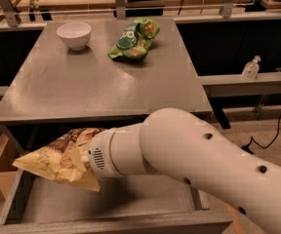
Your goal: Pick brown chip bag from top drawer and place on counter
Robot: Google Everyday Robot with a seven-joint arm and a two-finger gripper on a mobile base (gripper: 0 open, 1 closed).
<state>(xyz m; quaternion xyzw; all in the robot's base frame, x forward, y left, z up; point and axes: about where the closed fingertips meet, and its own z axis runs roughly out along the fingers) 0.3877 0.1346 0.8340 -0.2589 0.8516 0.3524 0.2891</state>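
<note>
The brown chip bag (57, 160), dark brown and pale yellow, hangs in the air above the open top drawer (116, 204), just below the front edge of the counter (91, 82). My gripper (85, 158) is at the bag's right end, mostly hidden behind my white wrist and the bag. It is shut on the bag and holds it clear of the drawer floor. My thick white arm (199, 165) comes in from the lower right and covers the drawer's right part.
A white bowl (74, 34) stands at the counter's back left. A green chip bag (133, 38) lies at the back middle. A soap bottle (250, 69) stands on a ledge to the right. A cable lies on the floor at right.
</note>
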